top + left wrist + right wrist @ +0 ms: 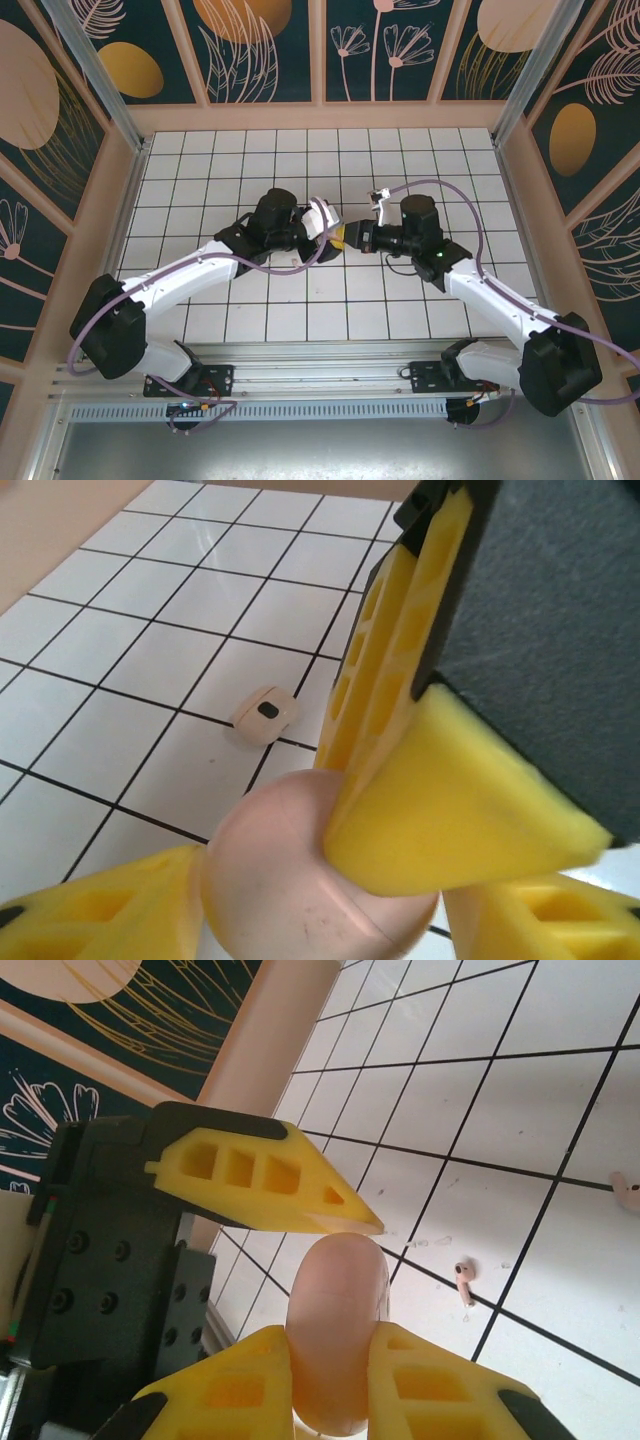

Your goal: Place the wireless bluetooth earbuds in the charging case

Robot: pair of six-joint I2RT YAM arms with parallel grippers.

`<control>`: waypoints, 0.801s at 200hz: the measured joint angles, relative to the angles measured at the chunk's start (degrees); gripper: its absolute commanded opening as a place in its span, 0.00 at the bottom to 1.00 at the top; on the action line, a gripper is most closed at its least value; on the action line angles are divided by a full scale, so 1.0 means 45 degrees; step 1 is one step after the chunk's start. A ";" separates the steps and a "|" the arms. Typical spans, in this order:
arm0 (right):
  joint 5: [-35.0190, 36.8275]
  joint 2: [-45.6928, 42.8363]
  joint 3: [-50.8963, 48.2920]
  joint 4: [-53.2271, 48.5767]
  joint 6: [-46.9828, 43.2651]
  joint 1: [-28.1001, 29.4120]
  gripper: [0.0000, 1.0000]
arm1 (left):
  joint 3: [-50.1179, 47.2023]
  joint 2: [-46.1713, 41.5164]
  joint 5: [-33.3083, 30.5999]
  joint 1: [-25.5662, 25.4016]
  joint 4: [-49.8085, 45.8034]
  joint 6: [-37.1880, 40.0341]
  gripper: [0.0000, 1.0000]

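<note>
The salmon-pink charging case (335,1280) hangs closed above the table, held on edge. My right gripper (335,1335) is shut on it, one yellow finger pressed to each flat side. My left gripper (320,900) is open around the same case (280,880): one finger rests against its left edge and the other stands a sliver off. In the top view the two grippers meet tip to tip at mid-table, left gripper (333,234) against right gripper (352,238). Earbuds lie loose on the tiles: one (465,1280) below the case, another (628,1192) at the frame's right edge, one (265,715) on a grid line.
The white gridded table (250,170) is fenced by a wooden rim and patterned walls (260,40). Purple cables loop over both arms. The right gripper's big yellow finger (450,780) crosses the left wrist view above the case.
</note>
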 measured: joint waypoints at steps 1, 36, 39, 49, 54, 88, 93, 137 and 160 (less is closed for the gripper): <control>0.0015 0.0000 0.0015 -0.0019 -0.0029 0.0000 0.17 | 0.0000 -0.0010 0.0015 0.0000 0.0000 0.0005 0.68; 0.0330 -0.0359 0.0282 -0.1229 -0.1826 -0.0010 0.17 | 0.0000 -0.0500 0.0782 -0.0019 -0.0155 0.0821 0.70; 0.0345 -0.0427 0.0311 -0.1394 -0.2006 -0.0029 0.17 | 0.0000 -0.0534 0.0831 -0.0019 -0.0170 0.0899 0.70; 0.0369 -0.0607 0.0389 -0.1797 -0.2720 -0.0073 0.17 | 0.0000 -0.0743 0.1005 -0.0019 -0.0296 0.1229 0.70; 0.0374 -0.0724 0.0442 -0.2025 -0.3128 -0.0126 0.17 | 0.0000 -0.0840 0.1064 -0.0019 -0.0350 0.1399 0.70; 0.0049 -0.1399 0.0908 -0.3400 -0.5858 -0.0787 0.17 | 0.0423 -0.1107 0.1258 -0.0019 -0.1418 0.2429 0.70; -0.0024 -0.1452 0.0986 -0.3594 -0.6237 -0.0850 0.17 | 0.0520 -0.1093 0.1263 -0.0019 -0.1598 0.2511 0.68; -0.1064 -0.1914 0.1588 -0.5469 -1.0729 -0.0923 0.16 | 0.1316 -0.0986 0.1404 -0.0019 -0.2841 0.3832 0.62; -0.1438 -0.1933 0.1957 -0.6353 -1.2677 -0.0923 0.15 | 0.1375 -0.0986 0.1598 -0.0019 -0.3225 0.4609 0.61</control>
